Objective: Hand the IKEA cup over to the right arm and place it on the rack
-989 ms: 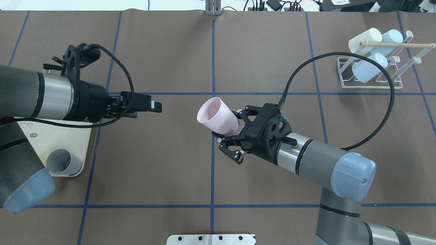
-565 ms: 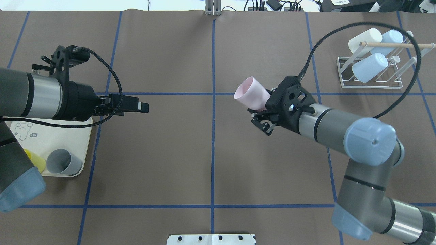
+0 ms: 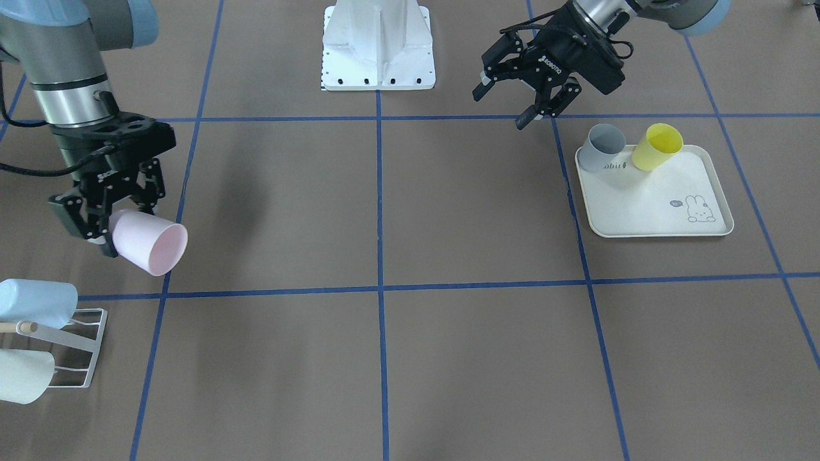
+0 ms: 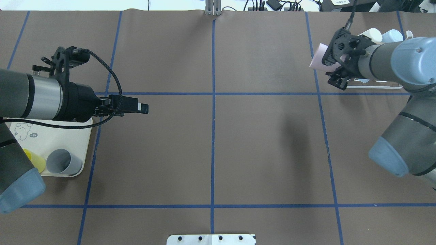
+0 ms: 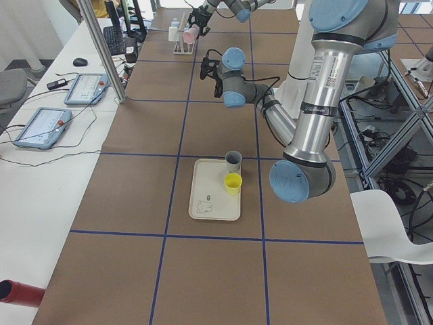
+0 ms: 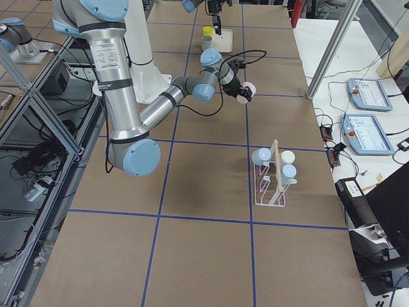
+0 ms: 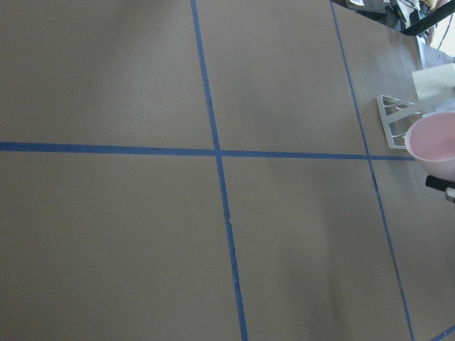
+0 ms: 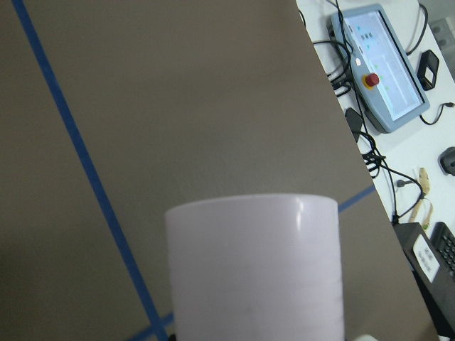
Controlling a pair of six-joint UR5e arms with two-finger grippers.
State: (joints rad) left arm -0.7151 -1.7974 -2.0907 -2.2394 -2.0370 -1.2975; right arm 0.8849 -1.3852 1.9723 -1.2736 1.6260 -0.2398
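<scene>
Right hand (image 3: 110,222) around tilted pink cup (image 3: 151,242) near rack (image 3: 84,349)

I log: grey-and-silver jointed left arm (image 4: 44,97), matching right arm (image 4: 378,61); light-blue joint caps (image 4: 414,59); braided black wrist cable (image 4: 115,80) on left.

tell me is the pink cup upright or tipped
Tipped: the pink cup lies sideways in the right gripper, its open mouth showing.
</scene>
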